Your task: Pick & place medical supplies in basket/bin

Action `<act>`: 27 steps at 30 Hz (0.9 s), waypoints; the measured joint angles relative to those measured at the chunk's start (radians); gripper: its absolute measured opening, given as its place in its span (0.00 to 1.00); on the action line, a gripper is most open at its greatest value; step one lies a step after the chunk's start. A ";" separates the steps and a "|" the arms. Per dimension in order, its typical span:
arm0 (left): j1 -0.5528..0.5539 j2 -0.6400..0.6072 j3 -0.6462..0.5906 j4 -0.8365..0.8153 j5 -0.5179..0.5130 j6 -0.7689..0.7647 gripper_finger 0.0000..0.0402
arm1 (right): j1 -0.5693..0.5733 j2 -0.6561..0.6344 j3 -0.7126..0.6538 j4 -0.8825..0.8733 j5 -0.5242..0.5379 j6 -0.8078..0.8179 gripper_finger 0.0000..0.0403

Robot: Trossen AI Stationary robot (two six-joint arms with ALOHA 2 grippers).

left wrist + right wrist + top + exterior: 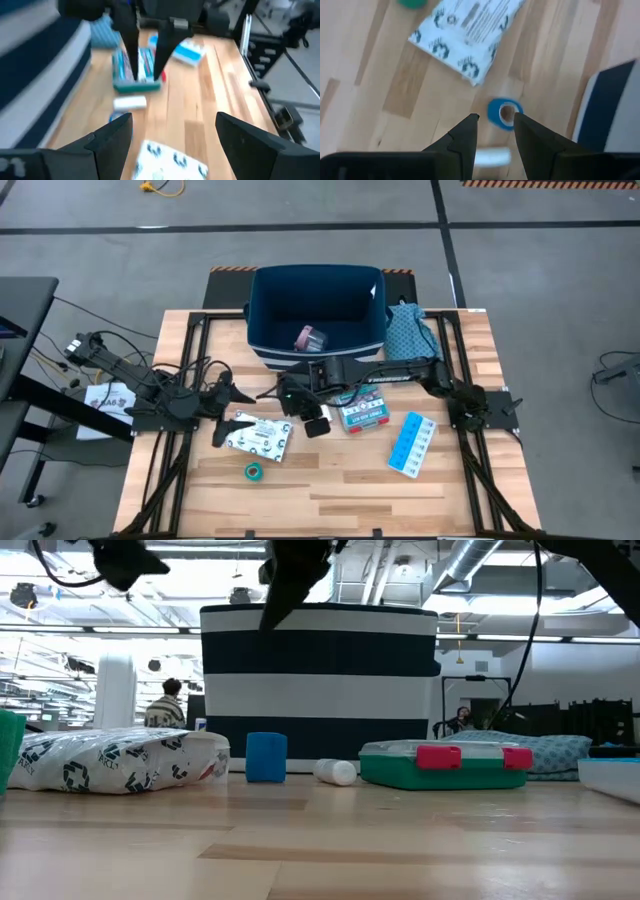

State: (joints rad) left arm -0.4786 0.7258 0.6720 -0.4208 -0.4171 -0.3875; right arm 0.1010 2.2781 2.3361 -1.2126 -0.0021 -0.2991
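The blue roll (pixel 503 114) is standing on the wooden bench (pixel 340 490) just in front of the navy bin (pixel 318 315), and the right claw (pixel 494 131) is hanging directly over it with its two dark fingers (pixel 462 137) partly apart and nothing between them. In the right wrist view the roll is showing just past the fingertips, with the white tube (pixel 492 156) lying blurred beneath the fingers and the white packet with dark blue print (pixel 470 35) farther out beside the green roll (pixel 411 3). The low view is showing what the overhead view hides under the arm: the blue roll (pixel 266 757) upright, the white tube (pixel 335 772) lying near it, and the teal-and-red box (pixel 446 765) beyond that, all in front of the striped bin wall (pixel 320 670), with the packet (pixel 115 760) lying off to the side. From above, the right claw (pixel 300 392) is sitting near the bin's front edge, the light blue pill organiser (pixel 412 444) is lying well apart toward the robot's right, and a pink round item (pixel 309 338) is resting inside the bin. The left claw (pixel 228 393) is waiting beside the packet (pixel 258 436), its fingers (pixel 112 140) spread wide and holding nothing. A teal patterned cloth bag (pixel 411 330) is lying against the bin's right side.
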 joint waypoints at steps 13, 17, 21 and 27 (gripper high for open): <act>0.000 0.001 0.000 -0.105 0.045 -0.061 0.69 | -0.028 0.089 -0.005 0.001 -0.027 -0.050 0.30; 0.000 0.001 0.000 -0.109 0.045 -0.062 0.69 | -0.031 0.117 -0.004 0.003 -0.028 -0.060 0.30; 0.000 0.001 0.000 -0.113 0.045 -0.062 0.69 | -0.032 0.118 -0.004 0.024 -0.028 -0.073 0.30; 0.000 0.001 0.000 -0.112 0.045 -0.056 0.69 | -0.041 0.118 -0.004 0.043 -0.062 -0.069 0.30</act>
State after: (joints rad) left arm -0.4782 0.7265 0.6720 -0.5333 -0.3717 -0.4440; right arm 0.0605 2.3962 2.3325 -1.1694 -0.0637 -0.3680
